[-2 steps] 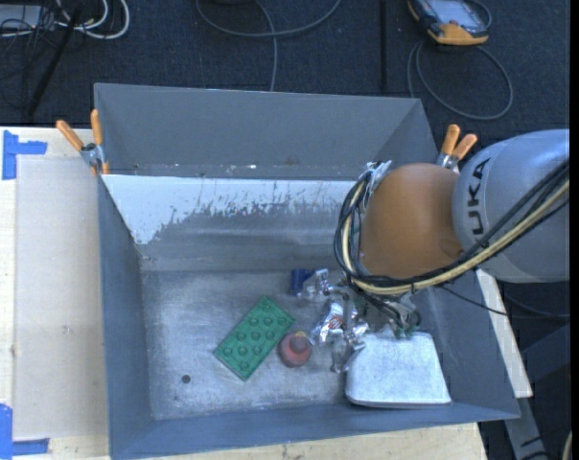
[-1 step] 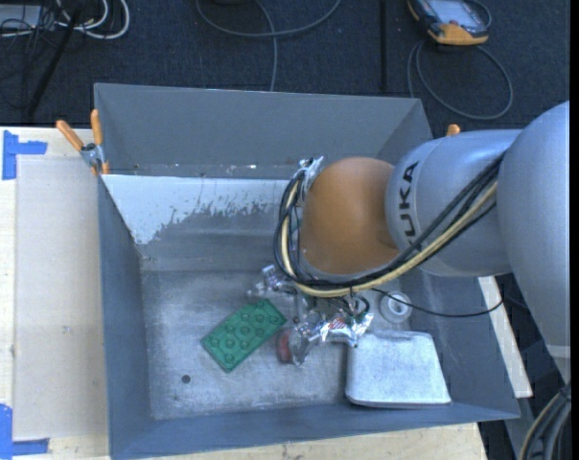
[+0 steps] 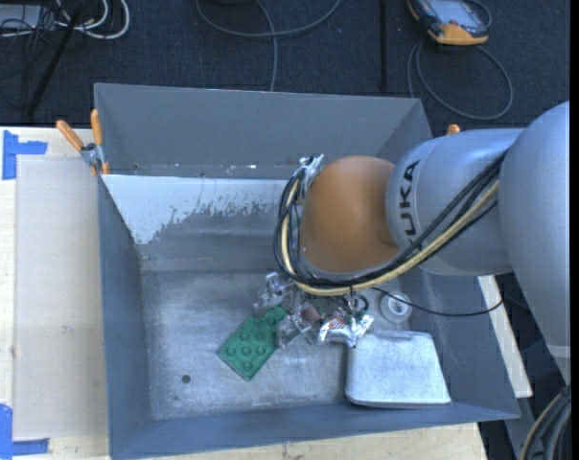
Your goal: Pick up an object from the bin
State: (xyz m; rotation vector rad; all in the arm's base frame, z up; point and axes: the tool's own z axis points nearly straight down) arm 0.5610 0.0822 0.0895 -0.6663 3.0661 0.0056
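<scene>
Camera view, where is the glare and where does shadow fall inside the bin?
In the camera view, the bin's back wall is brightest along its upper band, fading raggedly downward, with a slanted shadow edge at its left; the floor below is dimmer. In the same view, the crumpled foil glints, the pale pad looks bright, and the green studded plate lies in duller light.

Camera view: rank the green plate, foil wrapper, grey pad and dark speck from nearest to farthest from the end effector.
1. Green plate, just below-left of the end effector, and foil wrapper, just to its right: too close to call.
2. Grey pad, in the bin's lower-right corner.
3. Dark speck, on the floor toward the lower left.
</scene>
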